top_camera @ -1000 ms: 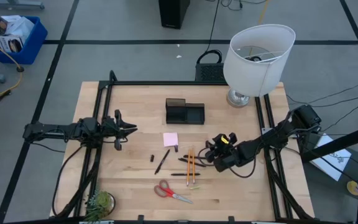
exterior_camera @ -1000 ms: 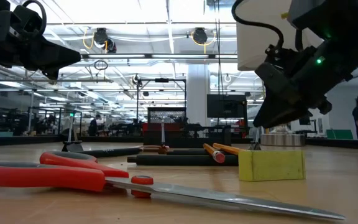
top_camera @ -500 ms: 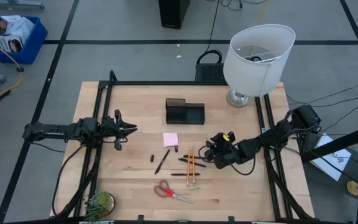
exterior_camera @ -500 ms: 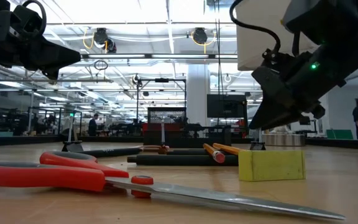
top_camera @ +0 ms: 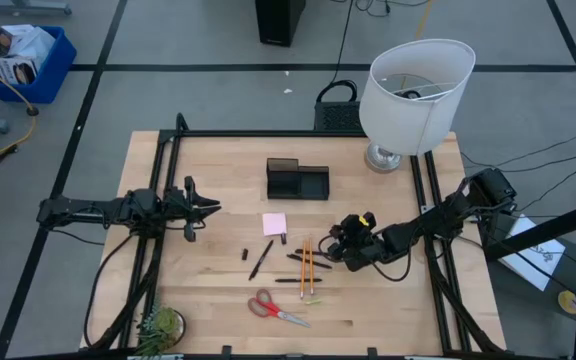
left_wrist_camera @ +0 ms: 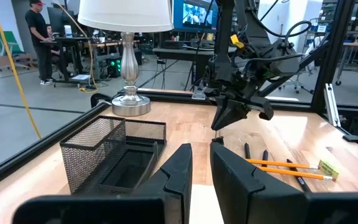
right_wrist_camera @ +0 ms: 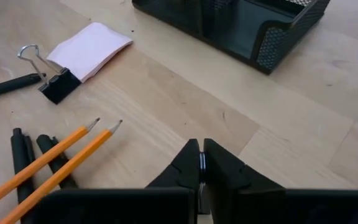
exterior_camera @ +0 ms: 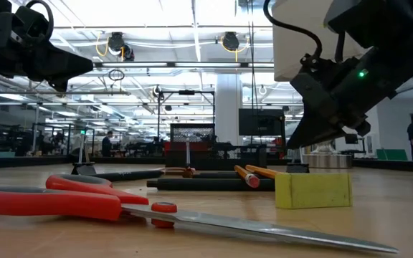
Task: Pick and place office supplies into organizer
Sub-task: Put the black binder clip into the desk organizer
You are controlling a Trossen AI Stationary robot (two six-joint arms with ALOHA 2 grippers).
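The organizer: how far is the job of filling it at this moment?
Nothing looks done: the organizer appears empty in the wrist views. A binder clip is in hand: the right gripper is shut on its handle above the table by the pencils; the left gripper waits apart. Scissors, sticky-note pad and pens remain out.

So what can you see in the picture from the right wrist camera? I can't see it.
The right arm's two dark fingers are pressed shut on a binder clip's thin silver handle, above a wooden table. Ahead lie two orange pencils, black pens, another binder clip beside a pale sticky-note pad, and a black mesh organizer.
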